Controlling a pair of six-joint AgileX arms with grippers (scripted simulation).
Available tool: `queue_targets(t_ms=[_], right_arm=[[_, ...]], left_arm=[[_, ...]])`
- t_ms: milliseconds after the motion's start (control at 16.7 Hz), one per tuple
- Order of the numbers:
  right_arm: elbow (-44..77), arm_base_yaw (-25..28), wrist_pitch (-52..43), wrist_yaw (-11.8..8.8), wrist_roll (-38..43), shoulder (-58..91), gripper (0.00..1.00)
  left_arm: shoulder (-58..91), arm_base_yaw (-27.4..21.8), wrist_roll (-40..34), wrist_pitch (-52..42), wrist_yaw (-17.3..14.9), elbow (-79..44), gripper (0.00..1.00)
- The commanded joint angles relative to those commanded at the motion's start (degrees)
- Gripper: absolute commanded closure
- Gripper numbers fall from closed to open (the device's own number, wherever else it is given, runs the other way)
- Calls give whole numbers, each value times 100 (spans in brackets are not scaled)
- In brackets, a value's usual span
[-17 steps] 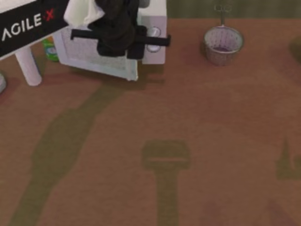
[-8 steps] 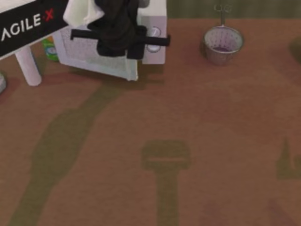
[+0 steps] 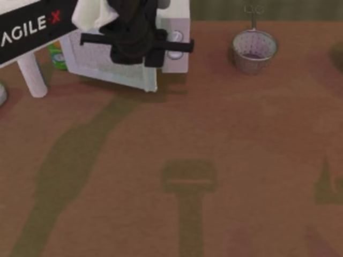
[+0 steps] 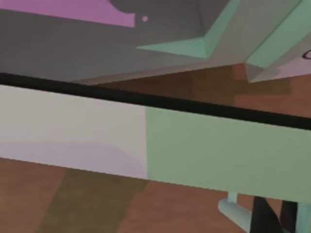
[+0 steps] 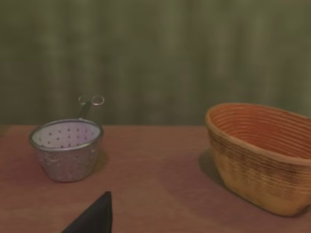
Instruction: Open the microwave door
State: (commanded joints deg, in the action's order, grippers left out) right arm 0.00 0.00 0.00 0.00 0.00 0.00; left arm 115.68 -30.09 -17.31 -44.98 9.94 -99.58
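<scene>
1. The microwave (image 3: pixel 174 37) is sitting at the far edge of the table, toward the top view's left, with its knob panel facing the near side. The left arm is hanging over it, the left gripper (image 3: pixel 140 47) being down at the front of the box where the door's free edge is.

2. The microwave door (image 3: pixel 107 67) is standing partly swung out: its hinge side is staying by the box's left corner while its handle end is angling out toward the near side of the table. Compared with a second ago, that free end is lying slightly farther from the knob panel, and the dark wrist above it has drifted a touch with it. The change is small.

3. I cannot tell how the left jaws are standing. From above, the wrist is covering them, and the left wrist view is filled by a pale edge with pink interior beyond, showing no fingertips clearly.

4. To my eye the door is opening slowly, so the pull is working, but it is still far from wide open. The arm needs to keep following the door's arc.

5. The right arm is staying out of it, parked off at the table's right; its camera is only showing a metal strainer (image 5: pixel 66 148) and a wicker basket (image 5: pixel 262 155). A green bottle (image 3: pixel 56 55) is peeking out behind the door's hinge side.
</scene>
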Motion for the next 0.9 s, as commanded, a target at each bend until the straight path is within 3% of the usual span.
queue_targets(t_ms=[420, 900], right_arm=[[0, 0, 0, 0, 0, 0, 0], [0, 0, 0, 0, 0, 0, 0]], left_arm=[[6, -35, -6, 11, -38, 26, 100], [-518, 134, 671, 319, -370, 742, 100]])
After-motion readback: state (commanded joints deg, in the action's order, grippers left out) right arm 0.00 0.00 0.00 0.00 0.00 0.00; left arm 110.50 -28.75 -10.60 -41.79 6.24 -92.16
